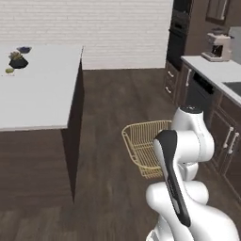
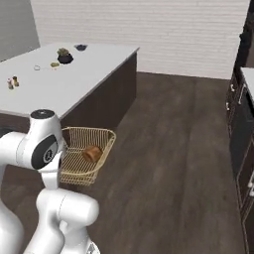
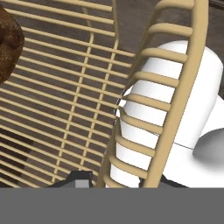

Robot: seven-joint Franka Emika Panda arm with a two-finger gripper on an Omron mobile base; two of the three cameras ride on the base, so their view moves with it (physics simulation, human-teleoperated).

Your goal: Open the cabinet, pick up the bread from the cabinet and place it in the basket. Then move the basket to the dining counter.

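The golden wire basket (image 1: 143, 148) hangs in the air over the dark floor, just in front of my arm. Seen from the right base, the basket (image 2: 84, 154) holds the brown bread (image 2: 92, 153) on its bottom. In the hand view my gripper (image 3: 118, 181) is shut on the basket's wall (image 3: 170, 87), with one finger on each side of it, and the bread (image 3: 8, 43) shows at the top left. The white dining counter (image 1: 37, 89) lies to the left, its near end (image 2: 64, 84) close to the basket. A corner of the dark wall cabinet (image 1: 217, 10) shows at the top right.
A dark potted plant (image 1: 18, 60) and small items (image 2: 12, 82) stand on the dining counter. On the right run the kitchen worktop (image 1: 212, 68) with a coffee machine (image 1: 217, 46), lower cabinets (image 1: 226, 136) and a black oven (image 1: 178, 37). Open wood floor (image 2: 173, 149) lies between.
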